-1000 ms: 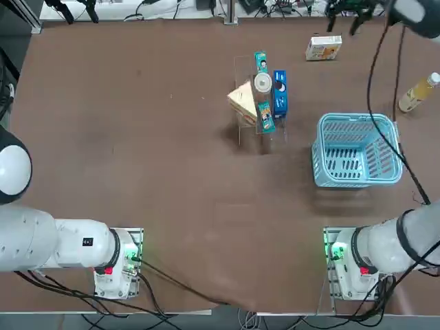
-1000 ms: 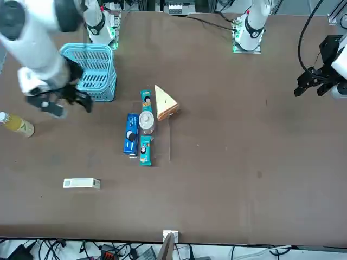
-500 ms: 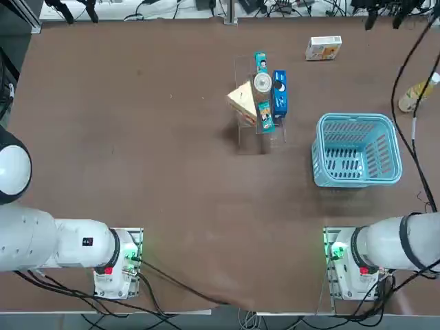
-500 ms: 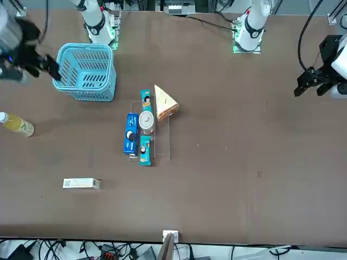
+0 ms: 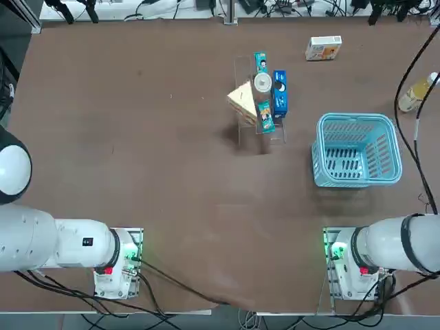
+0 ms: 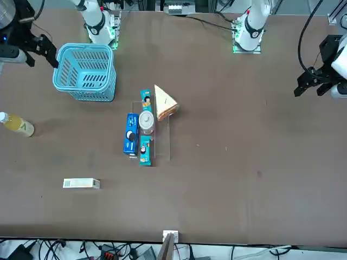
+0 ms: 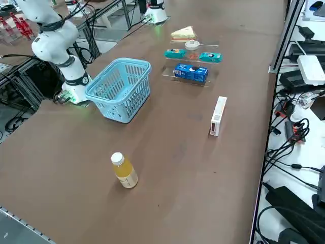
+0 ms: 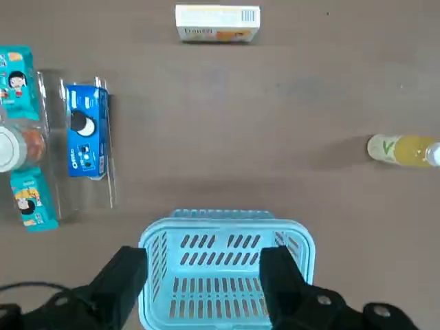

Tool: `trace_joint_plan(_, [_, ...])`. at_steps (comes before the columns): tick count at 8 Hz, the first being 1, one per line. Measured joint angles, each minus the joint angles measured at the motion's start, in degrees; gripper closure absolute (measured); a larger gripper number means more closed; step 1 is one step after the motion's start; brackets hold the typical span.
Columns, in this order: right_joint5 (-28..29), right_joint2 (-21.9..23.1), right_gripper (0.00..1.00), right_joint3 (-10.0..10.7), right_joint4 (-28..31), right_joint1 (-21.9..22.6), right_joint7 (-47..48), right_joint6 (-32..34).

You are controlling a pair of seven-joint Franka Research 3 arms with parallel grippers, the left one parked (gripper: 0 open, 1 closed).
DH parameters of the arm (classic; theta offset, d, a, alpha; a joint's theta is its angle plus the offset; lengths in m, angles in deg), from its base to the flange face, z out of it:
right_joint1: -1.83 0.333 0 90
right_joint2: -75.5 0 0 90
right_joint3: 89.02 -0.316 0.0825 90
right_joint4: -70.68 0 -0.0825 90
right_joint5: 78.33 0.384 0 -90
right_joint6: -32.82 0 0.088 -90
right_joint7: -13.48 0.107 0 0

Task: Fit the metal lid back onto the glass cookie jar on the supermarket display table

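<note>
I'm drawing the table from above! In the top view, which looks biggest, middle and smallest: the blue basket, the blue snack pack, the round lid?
1. Blue basket, by far the largest.
2. Blue snack pack.
3. Metal lid, smallest, though it sits a little higher, which flatters it slightly.

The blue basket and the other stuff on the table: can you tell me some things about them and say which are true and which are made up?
1. The blue basket is empty. True.
2. The right gripper is holding the metal lid. False: its open fingers hold nothing, high above the basket.
3. The lid sits on the glass cookie jar. True.
4. The yellow drink bottle lies inside the basket. False: it is out on the supermarket display table.
5. A sandwich wedge is beside the jar. True.
</note>
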Motion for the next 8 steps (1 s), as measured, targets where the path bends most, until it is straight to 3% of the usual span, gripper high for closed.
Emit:
trace_joint_plan(3, [1.7,-5.8,0.00,0.7,-5.1,-0.2,-3.8,0.4])
trace_joint_plan(8, [2.0,-6.1,0.00,1.9,-5.7,-0.8,-4.3,1.1])
